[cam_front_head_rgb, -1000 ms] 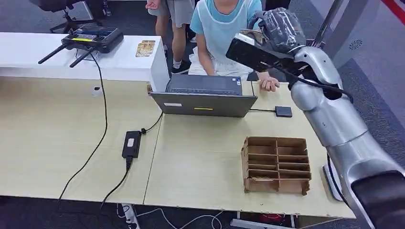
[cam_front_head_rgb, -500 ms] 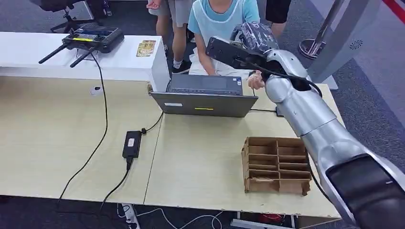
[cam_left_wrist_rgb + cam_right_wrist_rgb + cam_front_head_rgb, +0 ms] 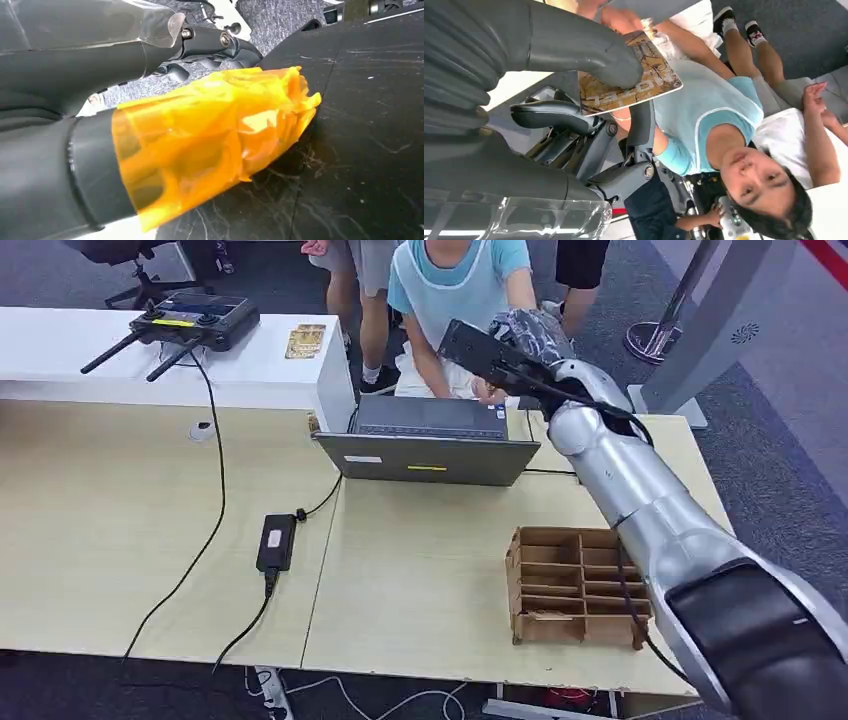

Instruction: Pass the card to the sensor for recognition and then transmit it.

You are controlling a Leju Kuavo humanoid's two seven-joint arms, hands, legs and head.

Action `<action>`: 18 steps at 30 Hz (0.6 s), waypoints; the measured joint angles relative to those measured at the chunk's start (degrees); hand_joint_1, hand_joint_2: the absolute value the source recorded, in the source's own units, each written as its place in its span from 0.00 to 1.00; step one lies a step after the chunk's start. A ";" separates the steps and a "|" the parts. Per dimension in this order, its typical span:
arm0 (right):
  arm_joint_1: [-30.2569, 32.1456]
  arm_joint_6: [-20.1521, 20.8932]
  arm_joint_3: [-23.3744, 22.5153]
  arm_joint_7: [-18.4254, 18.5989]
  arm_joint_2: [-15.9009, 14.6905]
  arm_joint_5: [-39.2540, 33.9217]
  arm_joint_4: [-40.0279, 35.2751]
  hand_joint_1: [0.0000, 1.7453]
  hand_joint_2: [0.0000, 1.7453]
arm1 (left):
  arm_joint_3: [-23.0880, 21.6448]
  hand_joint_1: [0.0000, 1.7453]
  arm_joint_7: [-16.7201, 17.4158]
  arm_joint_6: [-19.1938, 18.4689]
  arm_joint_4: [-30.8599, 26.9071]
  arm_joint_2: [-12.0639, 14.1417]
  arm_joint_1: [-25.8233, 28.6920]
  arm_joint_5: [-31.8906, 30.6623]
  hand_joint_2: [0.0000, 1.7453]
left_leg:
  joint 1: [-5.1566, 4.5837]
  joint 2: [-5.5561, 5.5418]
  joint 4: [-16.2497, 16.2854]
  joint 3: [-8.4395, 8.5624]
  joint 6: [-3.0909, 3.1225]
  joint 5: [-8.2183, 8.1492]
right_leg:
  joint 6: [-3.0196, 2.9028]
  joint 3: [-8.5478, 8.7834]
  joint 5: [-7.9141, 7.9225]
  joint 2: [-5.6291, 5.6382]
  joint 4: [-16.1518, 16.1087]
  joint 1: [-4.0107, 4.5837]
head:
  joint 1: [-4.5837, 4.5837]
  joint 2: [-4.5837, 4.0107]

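Right wrist view: card (image 3: 631, 75) clamped flat in right robot hand (image 3: 574, 100), long edge toward the seated person (image 3: 719, 120).

laptop (image 3: 428, 440) open, mid-desk | cardboard organizer (image 3: 578, 585) right | remote controller (image 3: 190, 320) on white counter

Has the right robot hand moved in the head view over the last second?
Yes. The right robot hand, holding the card, has swung left, from beyond the laptop's right edge to above its right half.
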 joint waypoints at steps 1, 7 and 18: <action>0.00 -0.02 -0.11 0.00 0.09 0.00 0.28 0.99 1.00 | -0.15 0.00 0.00 -0.04 0.00 0.00 -0.03 0.00 0.00 | 0.00 0.00 0.00 0.00 0.00 0.00 | 0.00 0.00 0.00 0.00 0.00 0.00 | 0.00 -0.02; -0.01 -0.63 -0.35 -0.33 0.68 0.15 1.66 0.86 1.00 | -0.94 0.00 -0.15 -0.07 0.00 0.02 -0.10 -0.02 0.00 | 0.00 0.00 0.00 0.00 -0.01 0.00 | 0.00 0.00 0.00 0.00 0.00 0.00 | -0.02 0.00; -0.02 -1.01 -0.72 -0.66 1.86 0.28 3.12 0.00 1.00 | -1.62 0.00 -0.70 -0.33 0.00 0.04 -0.25 -0.07 0.00 | 0.00 -0.02 0.00 0.00 -0.02 0.01 | 0.00 0.00 0.00 0.00 0.00 0.00 | 0.00 0.00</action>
